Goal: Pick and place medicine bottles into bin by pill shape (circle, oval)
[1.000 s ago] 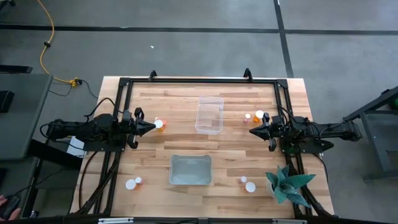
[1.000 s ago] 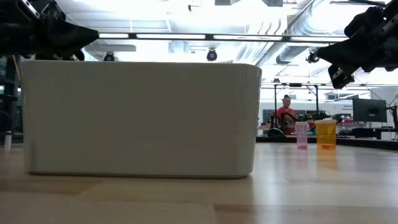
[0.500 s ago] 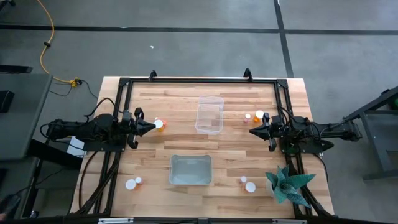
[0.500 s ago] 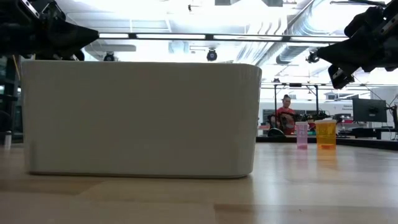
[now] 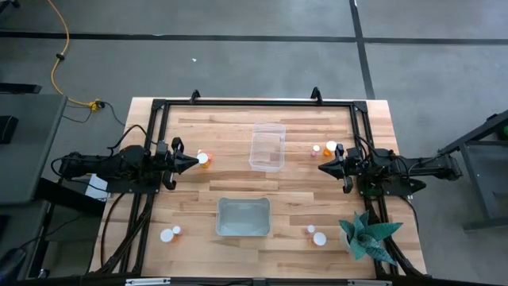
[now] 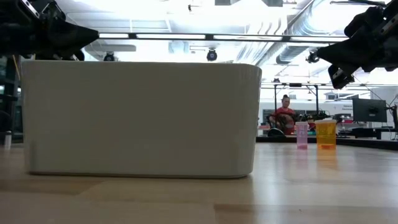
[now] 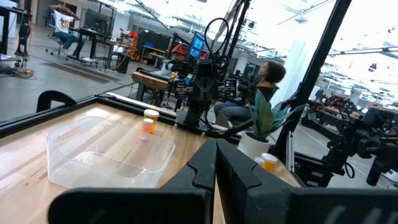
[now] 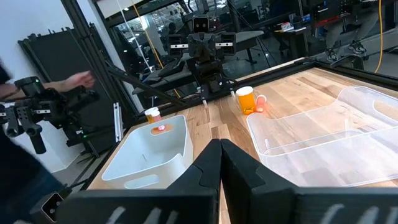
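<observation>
Even, bright overhead light on the pale wooden table [image 5: 262, 179], soft faint shadows, blown-out glare from white ceiling strip lights [image 6: 205, 25] in the low view, wrist views' own dark fingers blurred, a passing hand [image 8: 78, 81] motion-smeared.

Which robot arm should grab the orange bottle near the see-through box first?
Probably the left. In the high view the left gripper is shut and points right at the orange bottle, just beside its tip. The right gripper, also shut, sits across the clear bin, nearer other bottles.
</observation>
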